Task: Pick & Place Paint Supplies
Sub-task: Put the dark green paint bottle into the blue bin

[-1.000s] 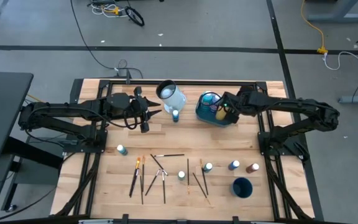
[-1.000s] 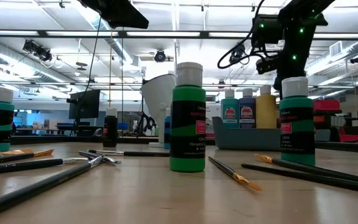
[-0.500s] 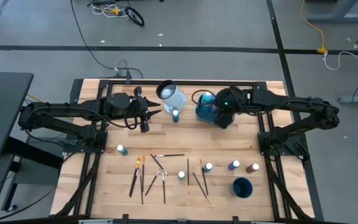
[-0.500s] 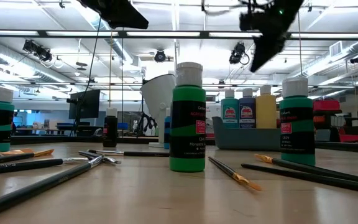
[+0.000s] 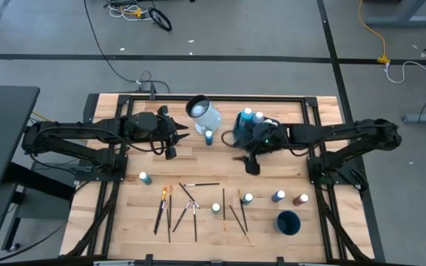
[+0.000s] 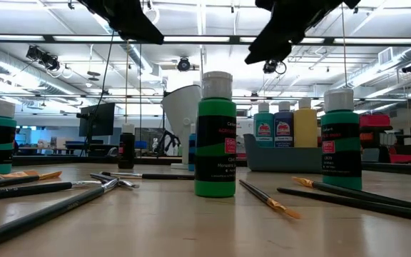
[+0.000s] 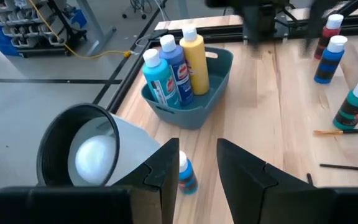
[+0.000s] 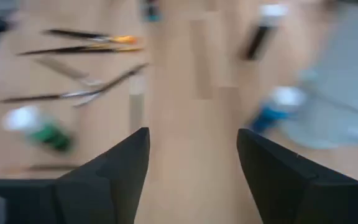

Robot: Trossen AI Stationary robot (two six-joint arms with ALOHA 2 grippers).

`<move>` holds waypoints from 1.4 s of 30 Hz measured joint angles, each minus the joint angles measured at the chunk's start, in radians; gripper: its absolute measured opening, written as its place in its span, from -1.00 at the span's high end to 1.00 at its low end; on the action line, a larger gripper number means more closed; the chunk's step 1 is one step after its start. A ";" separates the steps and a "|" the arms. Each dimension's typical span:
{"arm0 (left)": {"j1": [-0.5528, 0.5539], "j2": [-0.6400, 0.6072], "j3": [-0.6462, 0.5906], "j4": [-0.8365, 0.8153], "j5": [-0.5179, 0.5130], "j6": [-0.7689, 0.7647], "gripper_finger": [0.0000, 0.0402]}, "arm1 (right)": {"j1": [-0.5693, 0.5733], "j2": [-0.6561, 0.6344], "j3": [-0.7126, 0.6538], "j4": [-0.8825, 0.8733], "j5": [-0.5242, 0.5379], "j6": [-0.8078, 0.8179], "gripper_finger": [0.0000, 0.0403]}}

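High view first: I have the left gripper (image 5: 177,138) hovering in the upper-centre of the frame, just left of the pale jug (image 5: 203,114) and the small blue bottle (image 5: 208,136) standing beside it. My left wrist view shows those fingers (image 7: 166,168) narrowly apart with nothing between them, the blue bottle (image 7: 186,175) showing in the gap. The right gripper (image 5: 251,164) is over bare bench just below the teal tub (image 5: 241,134), centre-right of the frame; from the right wrist view its fingers (image 8: 126,158) stand wide and empty. The tub holds three bottles, teal, blue and yellow, seen clearly in the left wrist view (image 7: 182,56). Along the lower part of the high frame sit the rest: a teal bottle (image 5: 144,177) at lower left, the scattered paintbrushes (image 5: 187,205) in the lower middle, a green bottle (image 5: 216,208) among them, another (image 5: 248,198) to its right, then a blue bottle (image 5: 278,196) and a brown one (image 5: 302,199), with the dark blue cup (image 5: 288,222) below those
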 joint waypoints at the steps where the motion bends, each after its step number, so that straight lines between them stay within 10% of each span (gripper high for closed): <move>1: 0.000 0.000 0.000 0.002 0.000 0.002 0.42 | 0.015 0.005 -0.008 0.003 -0.038 -0.001 -0.22; 10: 0.001 0.000 0.000 0.014 -0.001 0.013 0.42 | 0.155 0.125 -0.022 0.031 -0.237 -0.003 -0.18; 42: 0.001 0.000 0.000 0.067 -0.004 -0.055 0.42 | 0.302 0.233 -0.022 -0.170 -0.101 -0.027 -0.06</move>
